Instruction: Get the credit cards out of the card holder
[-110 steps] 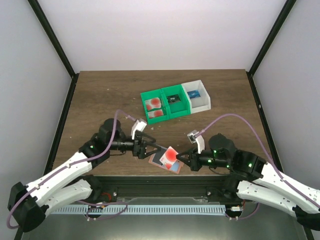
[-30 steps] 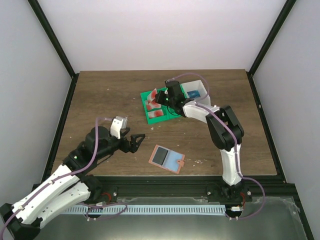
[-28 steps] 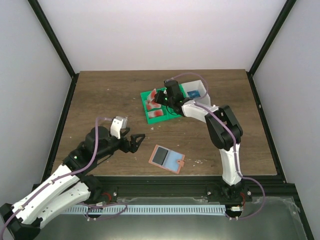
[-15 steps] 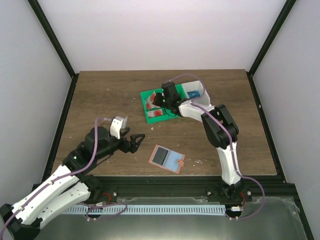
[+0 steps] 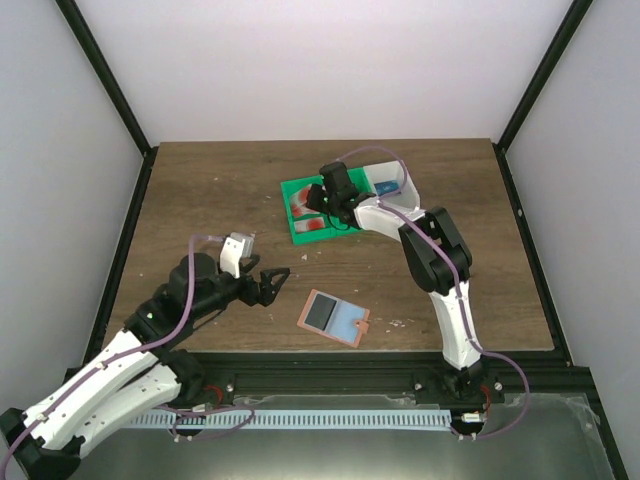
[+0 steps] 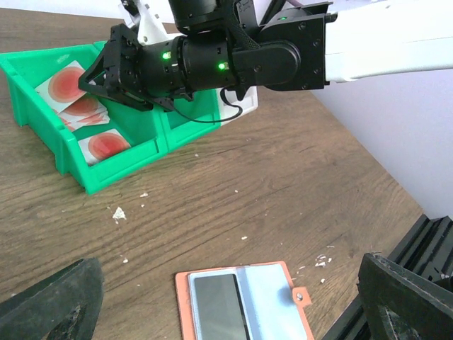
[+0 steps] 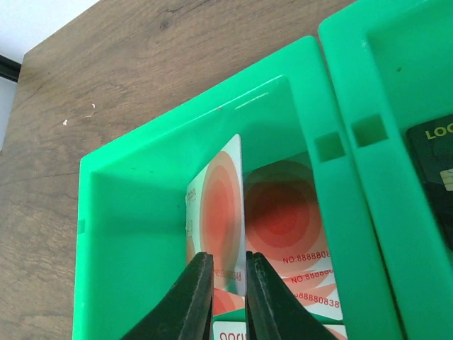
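- Green plastic bin (image 7: 134,184), far centre: my right claw (image 7: 228,261) straddles an upright pale red-blotted card (image 7: 221,202); whether it grips, I cannot tell.
- More such cards (image 7: 294,234) lie flat beneath.
- Salmon-pink folding card holder (image 5: 334,317) lies open near; left claw (image 5: 272,283) released, left of it.

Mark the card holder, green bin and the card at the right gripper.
card holder (image 5: 345,322): top view, blue-grey inner panel
green bin (image 7: 205,103): right wrist view, far rim
upright card (image 7: 221,209): right wrist view, red-printed face

The credit cards (image 6: 85,113) lie in the bin (image 6: 120,166), well behind the card holder (image 6: 244,301).
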You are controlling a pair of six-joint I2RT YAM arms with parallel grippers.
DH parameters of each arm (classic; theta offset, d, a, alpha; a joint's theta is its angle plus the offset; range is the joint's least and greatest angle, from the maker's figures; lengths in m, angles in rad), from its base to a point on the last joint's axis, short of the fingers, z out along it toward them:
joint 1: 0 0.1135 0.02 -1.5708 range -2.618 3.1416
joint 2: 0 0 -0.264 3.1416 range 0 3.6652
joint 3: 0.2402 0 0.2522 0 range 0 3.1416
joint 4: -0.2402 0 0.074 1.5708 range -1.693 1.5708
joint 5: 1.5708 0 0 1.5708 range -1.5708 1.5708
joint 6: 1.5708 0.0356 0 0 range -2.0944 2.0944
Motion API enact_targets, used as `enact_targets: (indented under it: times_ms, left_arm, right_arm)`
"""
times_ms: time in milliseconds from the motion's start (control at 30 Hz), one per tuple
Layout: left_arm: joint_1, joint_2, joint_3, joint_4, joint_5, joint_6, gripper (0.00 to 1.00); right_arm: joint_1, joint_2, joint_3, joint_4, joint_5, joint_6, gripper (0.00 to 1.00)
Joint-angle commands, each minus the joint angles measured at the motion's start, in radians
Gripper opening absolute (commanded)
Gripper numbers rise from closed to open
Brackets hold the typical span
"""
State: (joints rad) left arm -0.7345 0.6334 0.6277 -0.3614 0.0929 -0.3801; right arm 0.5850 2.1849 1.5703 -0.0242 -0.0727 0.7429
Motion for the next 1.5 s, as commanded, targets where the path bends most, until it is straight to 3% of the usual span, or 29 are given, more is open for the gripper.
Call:
enact_targets:
  times_ms: [0, 633, 867, 1233, 1467]
  left_arm:
    - [0.002, -0.007, -0.008, 0.007, 0.008, 0.015, 1.00]
    - [0.002, 0.006, -0.008, 0.004, 0.000, 0.014, 1.00]
    - [0.002, 0.032, -0.004, -0.007, -0.023, 0.002, 1.00]
    - [0.001, 0.159, 0.028, -0.023, 0.075, -0.033, 0.99]
    - [0.003, 0.248, -0.010, 0.049, 0.169, -0.119, 0.80]
  right_arm:
    - [0.005, 0.014, 0.052, -0.046, 0.039, -0.003, 0.16]
    - [0.004, -0.020, 0.129, -0.133, 0.131, -0.082, 0.35]
    - [0.005, -0.113, 0.129, -0.178, 0.134, -0.105, 0.42]
    - [0.008, -0.466, -0.169, -0.257, 0.007, -0.062, 0.51]
    - [0.023, -0.770, -0.538, -0.206, -0.067, -0.006, 0.52]
